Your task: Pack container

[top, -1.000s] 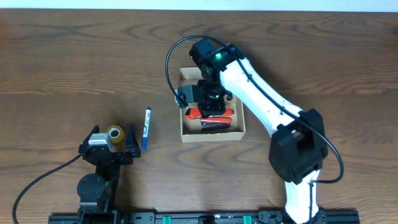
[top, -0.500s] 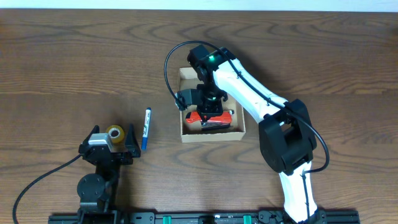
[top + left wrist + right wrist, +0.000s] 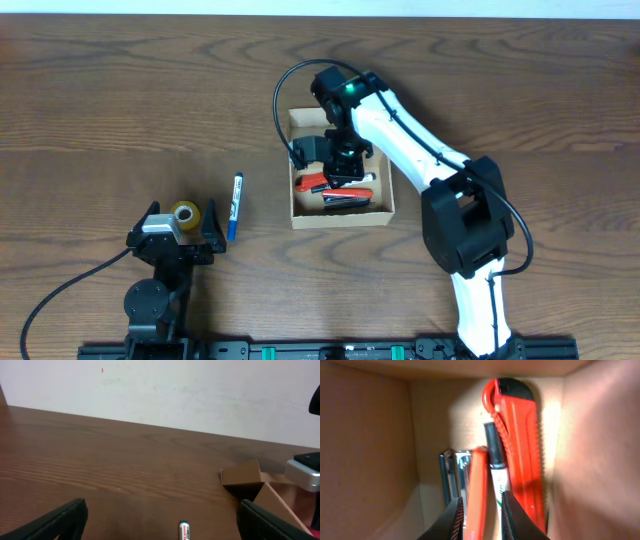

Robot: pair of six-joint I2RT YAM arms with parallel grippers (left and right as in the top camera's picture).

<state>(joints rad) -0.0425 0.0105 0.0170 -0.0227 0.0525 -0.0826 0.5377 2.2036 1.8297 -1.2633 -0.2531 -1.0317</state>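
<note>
- Black fingers (image 3: 456, 519) of the right gripper (image 3: 481, 519) stand narrowly apart inside the cardboard box (image 3: 370, 450), flanking a red stapler (image 3: 477, 480); I cannot tell whether they pinch it.
- Alongside lie a black marker (image 3: 494, 455) and a red utility knife (image 3: 520, 445).
- The box rests on the wooden table (image 3: 120, 100), right of a blue marker (image 3: 234, 207).
- The left gripper (image 3: 162, 510) gapes wide, holding nothing.

Matt cardboard container (image 3: 340, 218), wood-grain table (image 3: 120, 100)

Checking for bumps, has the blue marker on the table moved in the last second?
No. The blue marker keeps the same spot and angle left of the container.
</note>
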